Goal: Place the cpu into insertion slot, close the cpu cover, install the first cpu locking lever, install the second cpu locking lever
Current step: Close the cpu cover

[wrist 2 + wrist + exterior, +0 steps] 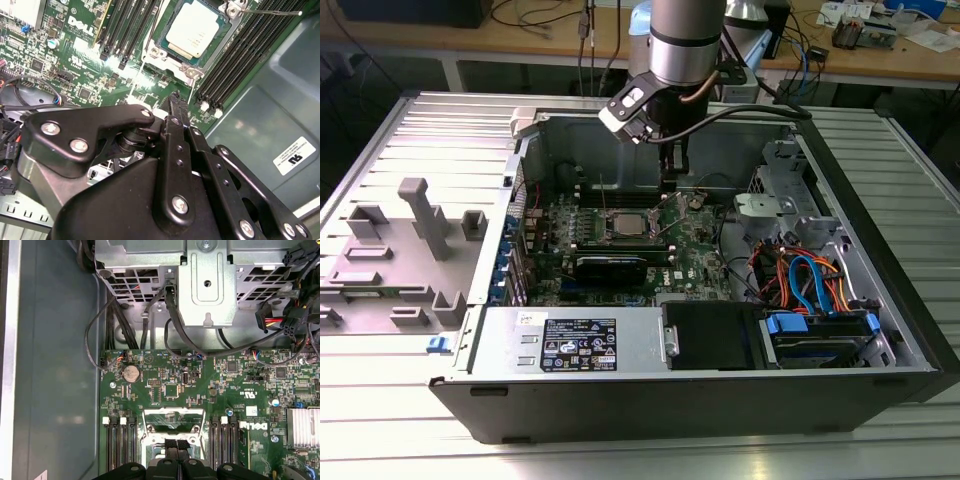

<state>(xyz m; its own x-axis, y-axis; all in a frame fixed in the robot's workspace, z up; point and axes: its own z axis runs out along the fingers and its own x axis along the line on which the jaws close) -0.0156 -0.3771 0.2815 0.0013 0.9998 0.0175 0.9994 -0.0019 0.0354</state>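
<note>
Cpu (pixel 192 30): silver-grey metal top, smooth, satin. Motherboard (pixel 165 390): green lacquered board, slight gloss. Pincer (pixel 175 100): matt black links, bright steel screw heads. Computer case (pixel 590 140): dull grey sheet metal. Desk (pixel 450 120): pale ribbed metal.

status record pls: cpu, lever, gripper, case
cpu: cpu sits in the socket, silver top up
lever: thin lever sticks out free past the socket's corner, not latched
gripper: gripper shut, nothing seen between its fingers, low over the board beside the socket
case: open computer case lying on its side
</note>
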